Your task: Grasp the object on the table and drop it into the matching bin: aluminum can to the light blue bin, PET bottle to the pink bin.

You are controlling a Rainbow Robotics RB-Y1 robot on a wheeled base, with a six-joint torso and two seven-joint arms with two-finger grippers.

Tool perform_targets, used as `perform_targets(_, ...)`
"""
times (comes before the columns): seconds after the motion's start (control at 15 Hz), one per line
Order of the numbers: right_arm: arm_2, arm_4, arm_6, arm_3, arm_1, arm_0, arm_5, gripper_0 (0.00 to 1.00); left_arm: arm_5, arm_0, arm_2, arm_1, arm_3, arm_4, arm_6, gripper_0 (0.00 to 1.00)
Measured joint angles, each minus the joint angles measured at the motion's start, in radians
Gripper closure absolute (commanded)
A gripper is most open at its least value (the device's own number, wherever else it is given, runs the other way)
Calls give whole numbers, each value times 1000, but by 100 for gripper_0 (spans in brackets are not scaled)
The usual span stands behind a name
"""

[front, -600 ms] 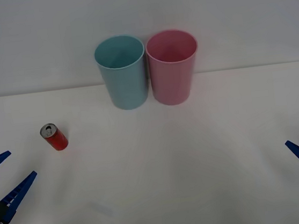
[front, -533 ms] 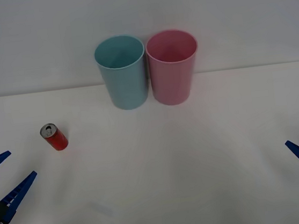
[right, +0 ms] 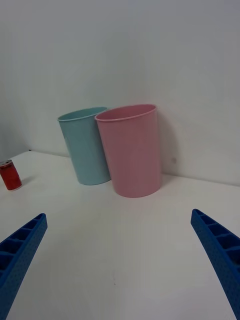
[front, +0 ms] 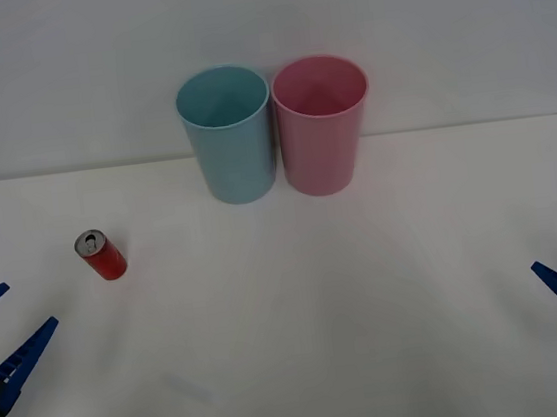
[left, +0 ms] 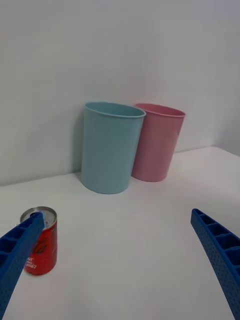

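Observation:
The small red aluminum can point(front: 101, 255) with a silver top stands upright on the left part of the white table point(front: 300, 307). My left gripper point(front: 31, 303) is open at the table's left edge, short of the can and nearer the front. In the left wrist view the can point(left: 40, 242) stands just past one blue finger point(left: 17, 247), untouched. The light blue bin point(front: 228, 134) and the pink bin point(front: 321, 123) stand side by side at the back centre. At the right edge my right gripper point(front: 552, 243) is open and holds nothing.
A plain pale wall rises right behind the bins. In the right wrist view the pink bin point(right: 131, 150) is nearer, with the light blue bin point(right: 87, 147) and the can point(right: 10, 175) beyond it. Bare tabletop lies between the grippers and the bins.
My left gripper has shifted slightly to the left in the front view, still open. The can, the bins and the right gripper have not moved.

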Motion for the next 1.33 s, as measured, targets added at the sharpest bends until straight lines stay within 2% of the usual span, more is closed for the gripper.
perform_targets(0.2, 0, 0, 0, 0, 0, 0, 0, 0, 45, 2, -14, -1, 25, -1, -8, 0)
perform_targets(0.8, 0, 0, 0, 0, 0, 0, 0, 0, 336, 61, -97, -1, 29, -23, -81, 0)
perform_targets(1.07, 0, 0, 0, 0, 0, 0, 0, 0, 472, 78, -159, -1, 33, -16, -173, 0)
perform_targets(1.33, 0, 0, 0, 0, 0, 0, 0, 0, 569, 76, -228, -4, 39, 11, -180, 0)
